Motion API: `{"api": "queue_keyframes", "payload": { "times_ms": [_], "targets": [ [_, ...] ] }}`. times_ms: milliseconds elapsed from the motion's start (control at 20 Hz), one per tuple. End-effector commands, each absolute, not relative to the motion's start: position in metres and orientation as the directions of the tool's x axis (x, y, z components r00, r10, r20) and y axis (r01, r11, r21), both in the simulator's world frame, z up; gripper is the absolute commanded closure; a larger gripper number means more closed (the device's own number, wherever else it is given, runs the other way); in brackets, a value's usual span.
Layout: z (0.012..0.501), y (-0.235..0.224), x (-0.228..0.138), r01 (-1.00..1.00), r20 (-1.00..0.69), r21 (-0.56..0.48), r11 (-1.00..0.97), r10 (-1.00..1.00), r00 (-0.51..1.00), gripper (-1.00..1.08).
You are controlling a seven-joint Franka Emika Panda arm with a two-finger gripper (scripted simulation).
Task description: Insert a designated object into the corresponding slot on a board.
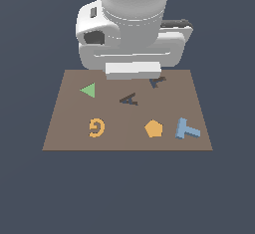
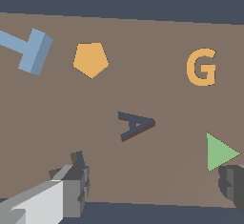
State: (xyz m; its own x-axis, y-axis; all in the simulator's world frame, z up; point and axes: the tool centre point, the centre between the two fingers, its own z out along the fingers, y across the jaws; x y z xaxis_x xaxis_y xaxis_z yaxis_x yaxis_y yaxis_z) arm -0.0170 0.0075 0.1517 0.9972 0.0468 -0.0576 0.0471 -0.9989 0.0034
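Note:
The light-blue T block (image 1: pixel 187 128) lies on the brown board (image 1: pixel 64 133) near its front corner on the exterior view's right, beside the orange pentagon (image 1: pixel 153 128). In the wrist view the same T block (image 2: pixel 28 49) lies flat and untouched. The dark T-shaped slot (image 1: pixel 158 81) sits at the back of the board, partly covered by the hand; only a sliver of the slot (image 2: pixel 79 159) shows behind one finger (image 2: pixel 71 189). My gripper (image 1: pixel 132 73) hovers over the board's back edge, far from the T block. The gripper (image 2: pixel 152 182) is open and holds nothing.
A dark A-shaped recess (image 1: pixel 129 99) lies mid-board. A green triangle (image 1: pixel 88 90) and an orange G (image 1: pixel 97 127) sit toward the exterior view's left. The board rests on a plain dark blue-grey floor (image 1: pixel 30 193).

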Motion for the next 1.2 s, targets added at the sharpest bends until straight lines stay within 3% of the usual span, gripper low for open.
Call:
{"api": "queue_keyframes", "payload": {
  "times_ms": [0,550,1150],
  "targets": [
    [0.152,0.008,-0.017,0.047,-0.058,0.003,-0.999,0.047,0.997,-0.92],
    [0.139,0.030,-0.009,0.001,-0.051,0.004,-1.000,0.000,0.999,-0.92],
    [0.100,0.099,0.025,-0.149,-0.030,0.004,-0.989,-0.149,0.988,-0.92]
  ]
}}
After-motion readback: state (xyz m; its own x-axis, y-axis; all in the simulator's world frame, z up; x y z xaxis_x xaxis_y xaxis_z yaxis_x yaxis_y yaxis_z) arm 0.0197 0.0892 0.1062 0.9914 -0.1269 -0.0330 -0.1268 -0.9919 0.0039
